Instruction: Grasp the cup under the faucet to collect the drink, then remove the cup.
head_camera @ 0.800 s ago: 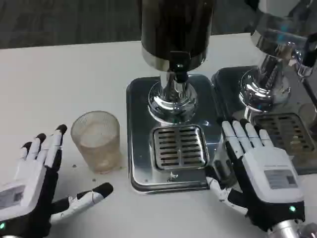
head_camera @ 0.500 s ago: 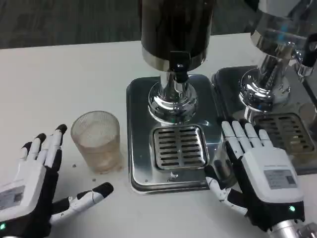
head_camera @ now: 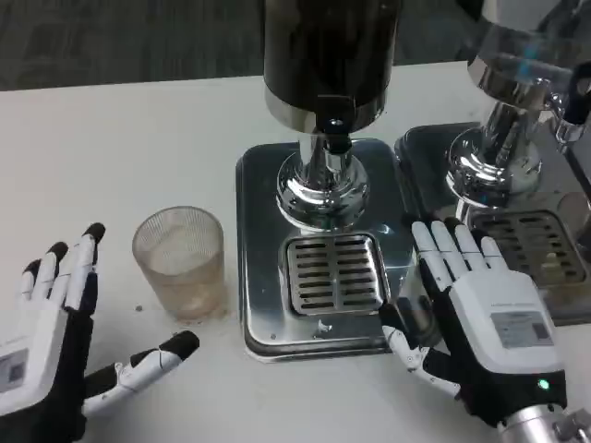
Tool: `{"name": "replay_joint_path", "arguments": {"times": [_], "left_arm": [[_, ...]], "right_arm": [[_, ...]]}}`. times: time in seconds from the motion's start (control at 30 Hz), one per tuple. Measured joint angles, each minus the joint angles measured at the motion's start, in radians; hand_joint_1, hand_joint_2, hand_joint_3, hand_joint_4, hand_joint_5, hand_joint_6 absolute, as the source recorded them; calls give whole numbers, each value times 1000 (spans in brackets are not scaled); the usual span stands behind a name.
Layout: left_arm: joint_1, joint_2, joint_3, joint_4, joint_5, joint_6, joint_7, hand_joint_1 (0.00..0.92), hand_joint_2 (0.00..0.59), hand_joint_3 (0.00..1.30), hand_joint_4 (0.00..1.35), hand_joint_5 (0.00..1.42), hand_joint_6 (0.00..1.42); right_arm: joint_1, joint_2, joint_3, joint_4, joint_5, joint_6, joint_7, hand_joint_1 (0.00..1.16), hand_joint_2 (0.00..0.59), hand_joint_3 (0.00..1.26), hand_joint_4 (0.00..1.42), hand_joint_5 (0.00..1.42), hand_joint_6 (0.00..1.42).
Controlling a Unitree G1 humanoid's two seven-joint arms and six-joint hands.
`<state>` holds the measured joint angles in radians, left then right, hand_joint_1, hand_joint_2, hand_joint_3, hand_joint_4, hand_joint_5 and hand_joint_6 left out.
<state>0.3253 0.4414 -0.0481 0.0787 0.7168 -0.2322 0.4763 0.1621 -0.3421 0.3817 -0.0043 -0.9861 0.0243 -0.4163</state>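
A ribbed clear cup (head_camera: pixel 180 261) stands upright on the white table, left of the dispenser's steel base (head_camera: pixel 263 185). The black faucet (head_camera: pixel 336 130) hangs above the slotted drip grate (head_camera: pixel 333 273), and nothing stands on the grate. My left hand (head_camera: pixel 51 341) lies open at the lower left, fingers spread, thumb reaching toward the cup's foot with a gap between them. My right hand (head_camera: pixel 480 323) is open at the lower right, resting by the base's right edge, fingers pointing away from me.
A second chrome dispenser (head_camera: pixel 517 120) with its own drip tray (head_camera: pixel 536 245) stands at the right, close behind my right hand. Bare white table (head_camera: pixel 120 138) stretches to the left and behind the cup.
My left hand has risen slightly, still open beside the cup. The cup and my right hand have stayed in place.
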Motion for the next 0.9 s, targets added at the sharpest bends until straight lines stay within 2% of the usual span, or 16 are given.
{"name": "replay_joint_path", "arguments": {"times": [0.17, 0.33, 0.47, 0.6, 0.9], "left_arm": [[-27, 1, 24, 53, -39, -65, 34, 0, 0, 0, 0, 0, 0], [-139, 13, 44, 289, -208, -246, 9, 0, 0, 0, 0, 0, 0], [-208, 16, 38, 433, -249, -319, -18, 0, 0, 0, 0, 0, 0], [-272, 18, 20, 533, -248, -354, -32, 0, 0, 0, 0, 0, 0], [-387, 17, -51, 711, -234, -380, -51, 2, 0, 0, 0, 0, 0]], "right_arm": [[8, 7, 1, -2, -7, 11, 0, 304, 442, 0, 0, 0, 0], [13, 28, 6, -3, -10, 37, 0, 304, 442, 0, 0, 0, 0], [19, 46, 7, -3, -12, 60, -1, 304, 442, 0, 0, 0, 1], [25, 57, 11, -5, -15, 74, -1, 304, 444, 0, 0, 0, 1], [29, 57, 11, -5, -14, 85, -1, 302, 439, 2, 0, 0, 2]]}}
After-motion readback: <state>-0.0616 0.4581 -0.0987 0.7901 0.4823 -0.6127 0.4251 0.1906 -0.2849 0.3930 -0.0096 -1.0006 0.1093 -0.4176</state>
